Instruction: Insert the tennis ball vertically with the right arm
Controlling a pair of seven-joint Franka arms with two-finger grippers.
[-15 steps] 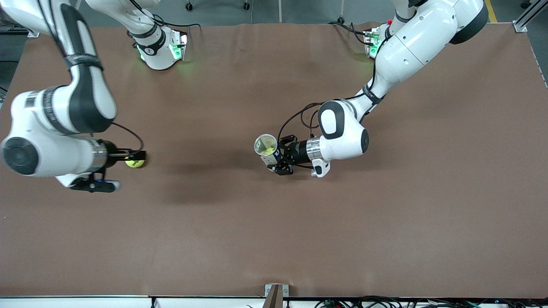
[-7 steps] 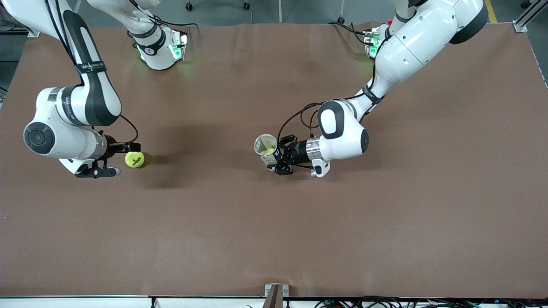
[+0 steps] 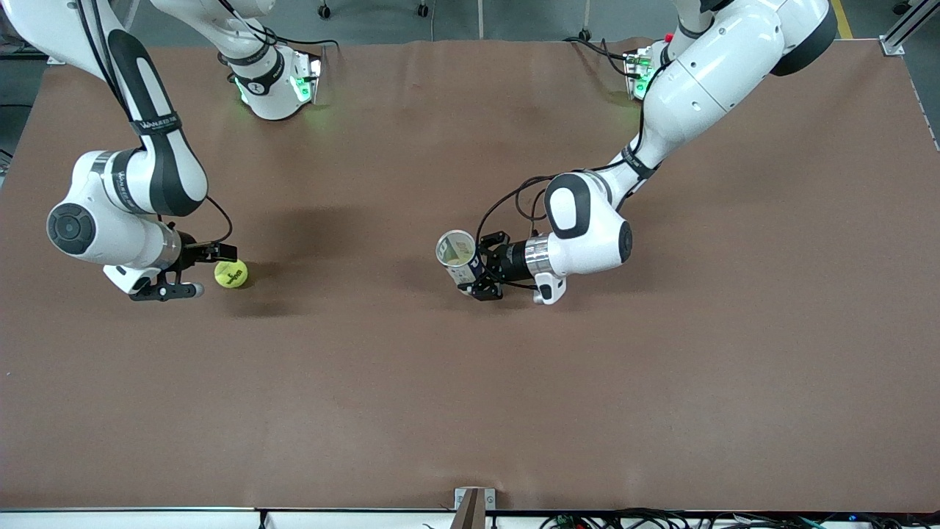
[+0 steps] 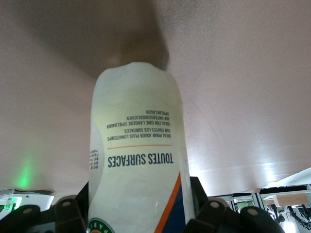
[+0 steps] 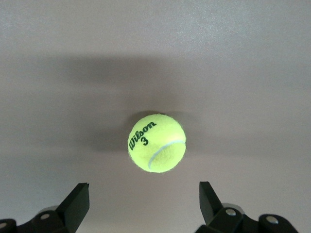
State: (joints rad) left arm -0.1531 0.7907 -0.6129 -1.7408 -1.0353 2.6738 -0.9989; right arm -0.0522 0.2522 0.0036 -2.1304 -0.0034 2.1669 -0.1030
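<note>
A yellow tennis ball (image 3: 231, 274) (image 5: 157, 143) marked Wilson 3 lies on the brown table toward the right arm's end. My right gripper (image 3: 208, 272) (image 5: 143, 196) is above it and open, and the ball sits well beyond the fingertips, touching neither. Near the table's middle, my left gripper (image 3: 485, 275) (image 4: 141, 216) is shut on a white ball tube (image 3: 457, 255) (image 4: 138, 160). The tube stands roughly upright with its open mouth up, and something yellow-green shows inside.
The brown table (image 3: 470, 397) stretches wide between the ball and the tube. The arm bases (image 3: 275, 88) (image 3: 639, 73) stand along the edge farthest from the front camera. A small bracket (image 3: 474, 503) sits at the nearest edge.
My right arm has come down and its hand has drawn back toward its end of the table, off the ball. The ball, the tube and the left arm have stayed put.
</note>
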